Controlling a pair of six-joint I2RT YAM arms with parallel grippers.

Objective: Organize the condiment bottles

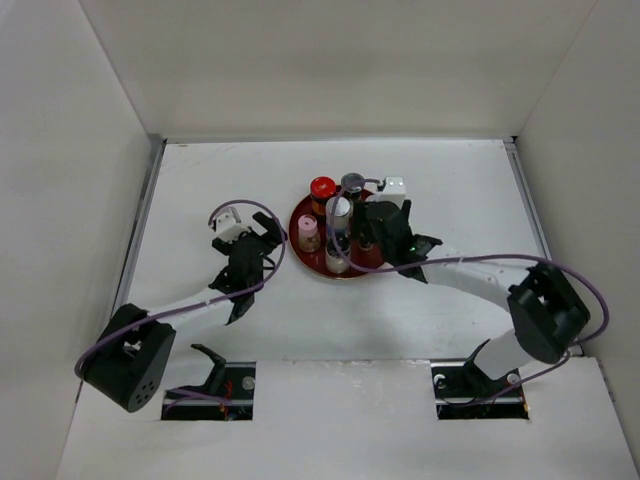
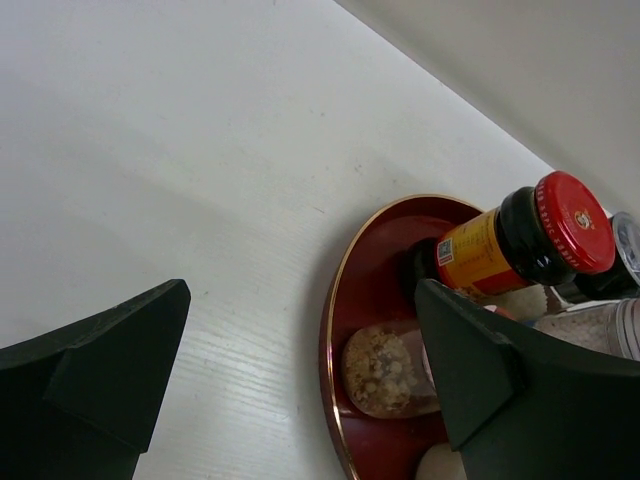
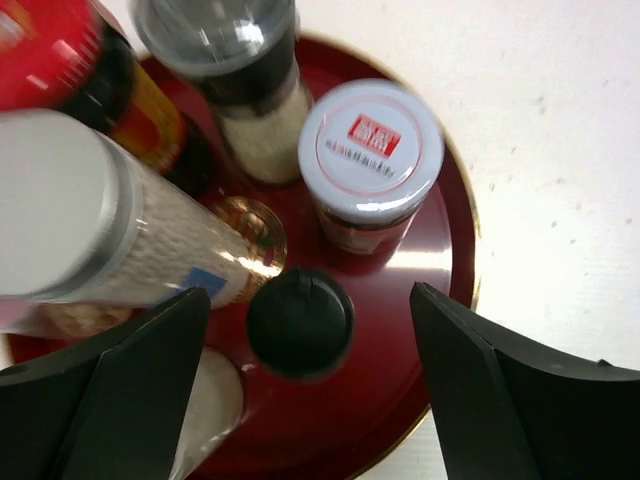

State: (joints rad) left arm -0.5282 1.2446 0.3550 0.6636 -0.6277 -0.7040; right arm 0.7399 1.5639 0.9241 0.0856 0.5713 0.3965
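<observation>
Overhead, the left arm (image 1: 190, 305) angles forward, its left gripper (image 1: 252, 262) just beside the red tray (image 1: 297, 215), jaws spread wide and empty. The condiment bottles (image 1: 338, 215) stand clustered on that tray. The right arm (image 1: 470, 270) bends in over them, right gripper (image 1: 378, 232) agape. Only its wrist view shows the black-capped bottle (image 3: 300, 320) standing untouched between the fingers.

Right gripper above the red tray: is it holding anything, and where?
Nothing. The right gripper stands open around the small black-capped bottle, not touching it.
</observation>
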